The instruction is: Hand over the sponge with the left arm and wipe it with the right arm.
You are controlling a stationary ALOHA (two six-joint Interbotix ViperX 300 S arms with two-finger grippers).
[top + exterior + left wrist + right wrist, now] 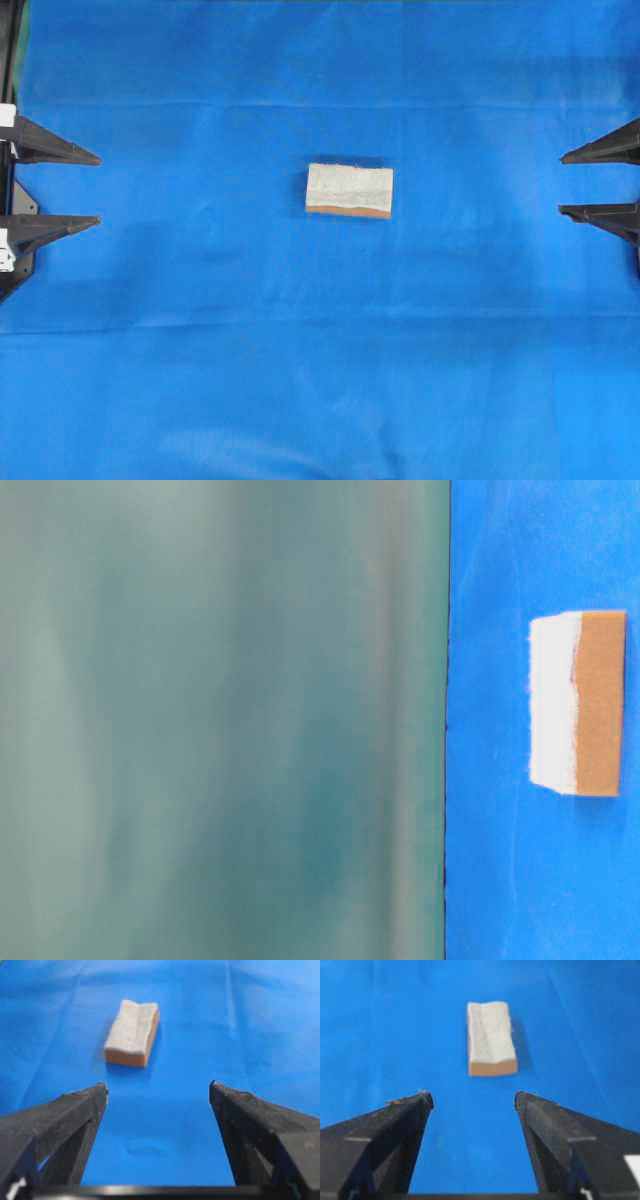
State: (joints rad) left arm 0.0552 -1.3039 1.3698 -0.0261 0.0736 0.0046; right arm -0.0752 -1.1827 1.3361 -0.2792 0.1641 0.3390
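The sponge [349,189] lies flat in the middle of the blue cloth, whitish fuzzy face up over a thin tan-orange layer. It shows in the table-level view [578,703], ahead of the left wrist camera [132,1033] and ahead of the right wrist camera [491,1037]. My left gripper [98,189] [158,1091] stands open at the left edge, far from the sponge, with nothing between its fingers. At the right edge my right gripper [563,184] [473,1099] is also open and empty, pointing toward the sponge.
The blue cloth [320,380] covers the whole table. A blurred grey-green surface [220,720] fills the left two thirds of the table-level view. Part of the left arm's mount [8,200] shows at the left edge.
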